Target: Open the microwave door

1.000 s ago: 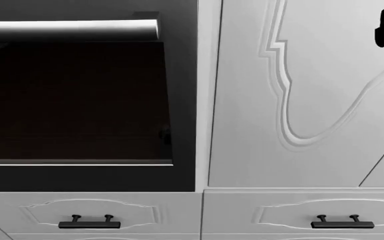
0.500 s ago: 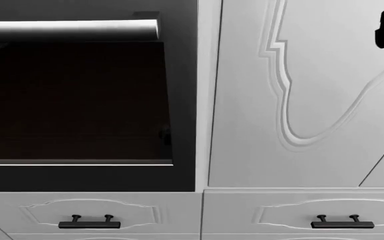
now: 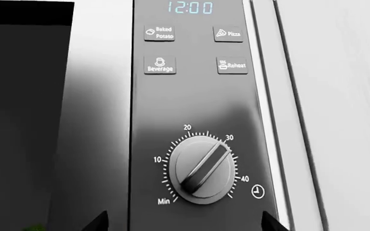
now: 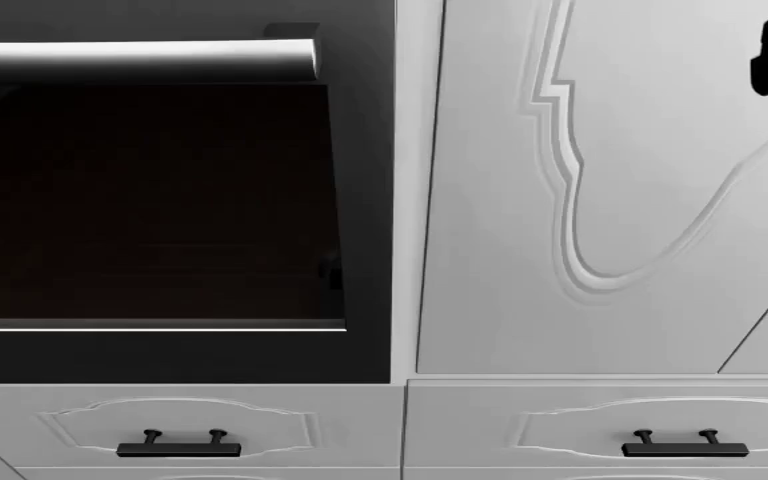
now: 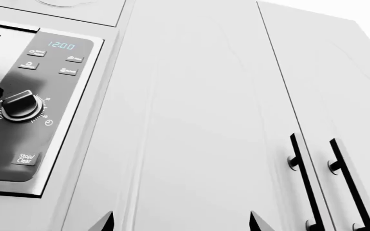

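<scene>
Left tool (image 3: 183,222): only two dark fingertips (image 3: 99,222) showing, spread wide, nothing between them, no contact with anything.

Microwave door (image 3: 24,120) ahead of left tool and off to its door side: dark smooth glass, glossy, framed by a brushed silver strip (image 3: 101,120). No handle or push-button visible on it (release may sit out of view). Probably light, rigid, side-hinged; slick glass gives poor purchase, so best hold judged to be the silver edge next to the control panel (image 3: 194,110), hooked with one finger and pulled.

Straight ahead of left tool: flat glossy black panel, ribbed round timer dial (image 3: 201,168) with a raised bar grip, four flat preset buttons (image 3: 159,33), lit display (image 3: 190,7) reading 12:00.

Right tool (image 5: 179,222): tips wide apart too, empty, facing a plain matte white cabinet door (image 5: 191,120); microwave well off to its side, black bar handles (image 5: 304,183) off the other side.

Head view: another dark-glass front (image 4: 144,200) with a bright bar across its top, over white drawers with small black handles (image 4: 179,445) (likely an oven, cannot tell for sure).
</scene>
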You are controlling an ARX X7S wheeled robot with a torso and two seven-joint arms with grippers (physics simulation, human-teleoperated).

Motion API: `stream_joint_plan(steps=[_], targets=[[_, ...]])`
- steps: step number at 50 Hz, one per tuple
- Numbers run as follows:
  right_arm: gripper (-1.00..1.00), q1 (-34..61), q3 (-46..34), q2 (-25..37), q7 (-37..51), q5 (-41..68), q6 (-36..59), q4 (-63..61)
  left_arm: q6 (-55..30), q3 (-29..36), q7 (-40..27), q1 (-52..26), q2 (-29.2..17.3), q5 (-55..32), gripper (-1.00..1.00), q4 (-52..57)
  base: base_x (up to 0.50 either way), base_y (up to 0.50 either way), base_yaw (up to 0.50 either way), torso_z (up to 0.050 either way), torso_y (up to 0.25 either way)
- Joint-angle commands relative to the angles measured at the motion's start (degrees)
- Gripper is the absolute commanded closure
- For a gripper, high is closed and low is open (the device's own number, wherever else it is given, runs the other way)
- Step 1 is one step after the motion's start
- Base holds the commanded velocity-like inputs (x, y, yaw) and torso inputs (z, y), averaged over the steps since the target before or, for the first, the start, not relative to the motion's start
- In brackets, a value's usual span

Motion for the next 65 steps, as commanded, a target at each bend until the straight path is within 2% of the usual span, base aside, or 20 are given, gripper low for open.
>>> stream_joint_plan(steps=[1, 20, 44, 54, 65], targets=[[-1.00, 1.2, -1.0, -0.1, 0.3, 0.3, 0.3, 0.2, -1.1, -1.5, -4.4, 4.4, -2.3, -0.6, -1.00, 6.3, 0.00, 0.00, 0.00, 0.000, 0.000], [-1.00, 1.2, -1.9, 0.0, 0.3, -0.4, -0.4, 0.4, -9.4, -7.3, -11.9, 10.6, -5.7, -6.2, -1.00, 25.4, 0.00, 0.00, 0.00, 0.000, 0.000], [-1.00, 2.3, -2.8, 0.0, 0.4, -0.1, -0.7, 0.8, -19.7, -14.1, -19.6, 11.3, -6.8, -13.7, -1.00, 41.0, 0.00, 0.00, 0.00, 0.000, 0.000], [-1.00, 2.1, -2.7, 0.7, 0.8, 0.3, -1.0, 0.5, -12.3, -8.5, -19.6, 11.7, -5.0, -8.0, -1.00, 37.7, 0.00, 0.00, 0.00, 0.000, 0.000], [-1.00, 1.1, -1.9, 2.0, 1.4, 1.0, -2.1, 0.0, 0.6, -1.9, -22.4, 9.8, -1.5, 2.6, -1.00, 24.4, 0.00, 0.00, 0.00, 0.000, 0.000]])
